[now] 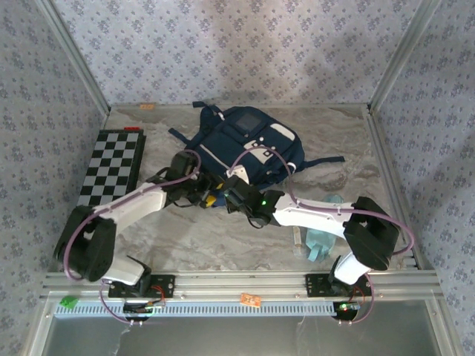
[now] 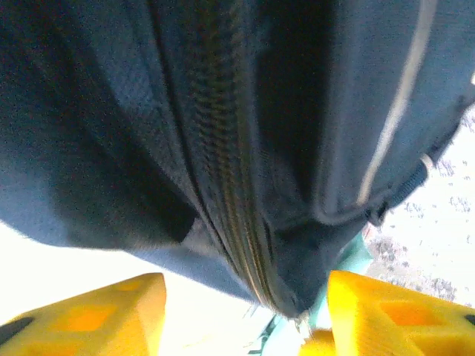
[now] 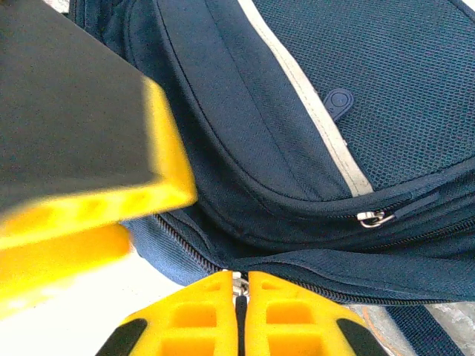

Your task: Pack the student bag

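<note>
A: Whereabouts of the student bag (image 1: 245, 144)?

B: Lying flat toward the back middle of the marbled table (image 1: 349, 156), front pocket up. Well off to its left, a checkerboard mat (image 1: 111, 169). Near the right arm, toward the near right corner, a teal pouch (image 1: 323, 237).

A: State of the left gripper (image 2: 245, 288)?

B: Open. Yellow fingers (image 2: 96, 315) spread wide, clamping nothing. Just above the gap, the bag's sagging edge and a closed dark zipper (image 2: 223, 163). Hard to say whether touching either finger.

A: And the right gripper (image 3: 239, 289)?

B: Closed tight, pads flush together, pinching a small metal zipper pull (image 3: 237, 279) on the zipper along the bag's near edge. Just beside it, blurred at the upper left of the right wrist view, one finger of the left gripper.

A: Anything more on the bag itself?

B: A second silver pull (image 3: 373, 218) at the end of the pocket zipper. Beside the mesh panel, a pale stripe (image 3: 312, 111). Seen from above, both grippers at the bag's near edge, close together.
</note>
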